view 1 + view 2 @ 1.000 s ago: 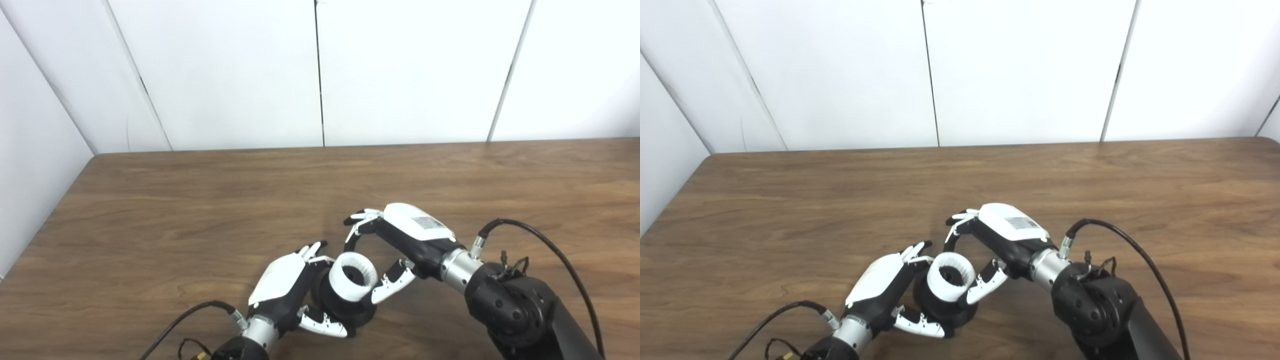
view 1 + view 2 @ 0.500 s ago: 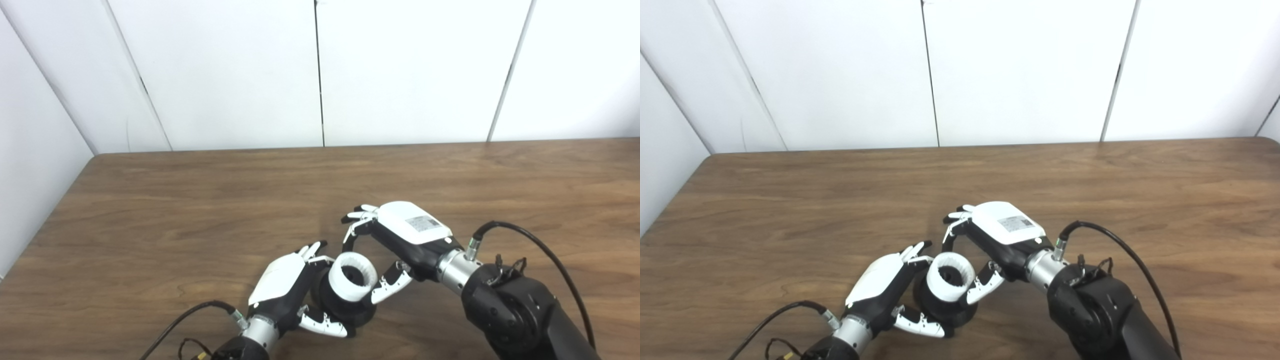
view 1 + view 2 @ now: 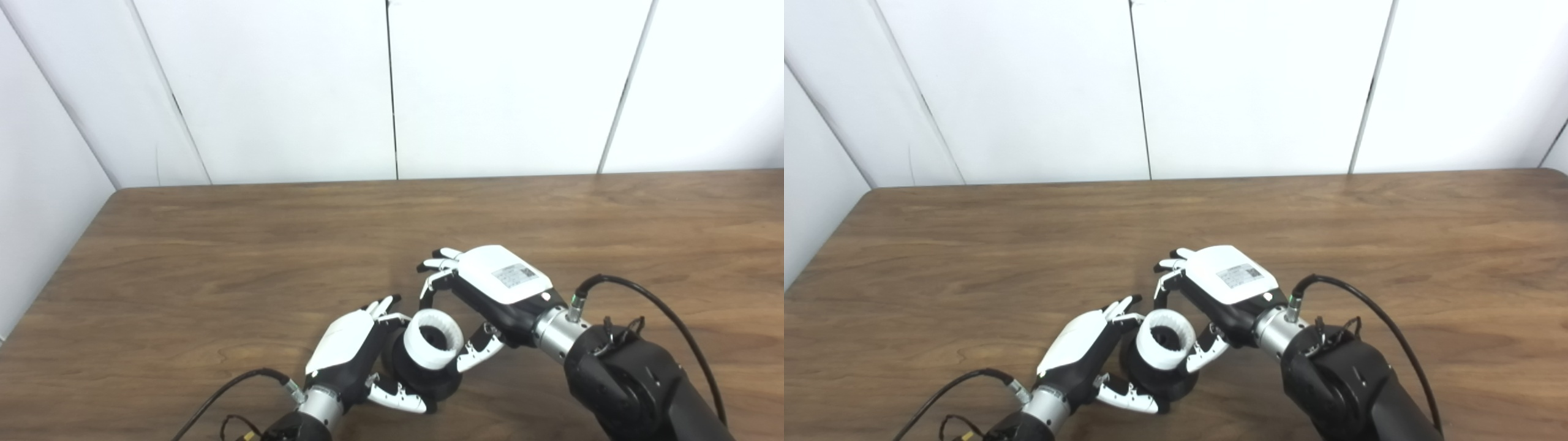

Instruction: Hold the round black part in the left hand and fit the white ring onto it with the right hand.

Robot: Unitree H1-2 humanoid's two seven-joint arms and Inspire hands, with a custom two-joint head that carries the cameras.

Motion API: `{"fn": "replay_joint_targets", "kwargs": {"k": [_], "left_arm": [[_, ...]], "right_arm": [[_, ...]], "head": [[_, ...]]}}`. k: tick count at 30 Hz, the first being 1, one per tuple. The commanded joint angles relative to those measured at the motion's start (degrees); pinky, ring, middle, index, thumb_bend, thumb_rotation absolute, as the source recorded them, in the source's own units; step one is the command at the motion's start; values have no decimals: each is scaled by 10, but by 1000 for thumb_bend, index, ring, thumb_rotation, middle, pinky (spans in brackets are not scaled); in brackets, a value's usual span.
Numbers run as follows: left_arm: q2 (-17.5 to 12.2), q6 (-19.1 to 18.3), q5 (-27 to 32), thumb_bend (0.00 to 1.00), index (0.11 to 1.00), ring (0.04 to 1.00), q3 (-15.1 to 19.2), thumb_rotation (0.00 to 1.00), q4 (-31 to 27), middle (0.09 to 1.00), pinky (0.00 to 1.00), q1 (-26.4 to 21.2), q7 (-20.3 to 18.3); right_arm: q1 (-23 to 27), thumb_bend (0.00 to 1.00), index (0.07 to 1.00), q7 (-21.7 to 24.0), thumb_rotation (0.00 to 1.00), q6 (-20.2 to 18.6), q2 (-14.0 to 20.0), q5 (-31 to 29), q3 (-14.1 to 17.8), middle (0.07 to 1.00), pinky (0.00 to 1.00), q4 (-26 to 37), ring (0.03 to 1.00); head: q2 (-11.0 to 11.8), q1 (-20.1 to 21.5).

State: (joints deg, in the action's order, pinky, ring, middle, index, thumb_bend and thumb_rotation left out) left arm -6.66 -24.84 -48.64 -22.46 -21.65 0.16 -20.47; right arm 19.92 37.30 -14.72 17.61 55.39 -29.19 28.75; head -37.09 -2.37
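White ring (image 3: 433,338) atop black part (image 3: 422,380), btwn left robot hand (image 3: 352,352) & right robot hand (image 3: 484,300).

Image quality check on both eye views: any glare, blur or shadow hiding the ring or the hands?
Left eye view: even, soft light; the white ring is slightly soft but readable, and the round black part is dark with little detail. Right eye view: same lighting, no glare on the table; left hand and right hand show bright white shells, edges slightly blurred; only faint shadows beneath them.
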Motion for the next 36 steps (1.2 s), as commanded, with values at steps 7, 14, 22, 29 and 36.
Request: {"fn": "replay_joint_targets", "kwargs": {"k": [7, 14, 22, 29, 36], "left_arm": [[6, -14, -5, 876, 710, 1000, -7, 167, 18, 1000, 1000, 2, -10], [7, -13, -7, 881, 711, 1000, -9, 175, 25, 1000, 1000, 1, -7], [7, -7, -3, 876, 710, 1000, -10, 174, 31, 1000, 1000, 0, -1], [8, -9, -3, 871, 713, 1000, -9, 177, 31, 1000, 1000, -1, -1], [9, -11, -9, 875, 717, 1000, -9, 185, 38, 1000, 988, -3, 1]], "right_arm": [[5, 523, 493, 35, 152, 34, 3, 10, -5, 882, 799, 18, 947], [6, 523, 493, 39, 152, 32, -1, 0, 8, 880, 793, 22, 948], [12, 524, 493, 48, 151, 32, -5, -5, 21, 873, 783, 29, 944], [15, 524, 493, 60, 151, 34, -10, -3, 22, 872, 793, 35, 945], [17, 523, 494, 73, 154, 46, -12, 7, 16, 877, 773, 45, 945]], "head": [[1, 0], [2, -1], [2, -1], [2, -1], [4, -2]]}}
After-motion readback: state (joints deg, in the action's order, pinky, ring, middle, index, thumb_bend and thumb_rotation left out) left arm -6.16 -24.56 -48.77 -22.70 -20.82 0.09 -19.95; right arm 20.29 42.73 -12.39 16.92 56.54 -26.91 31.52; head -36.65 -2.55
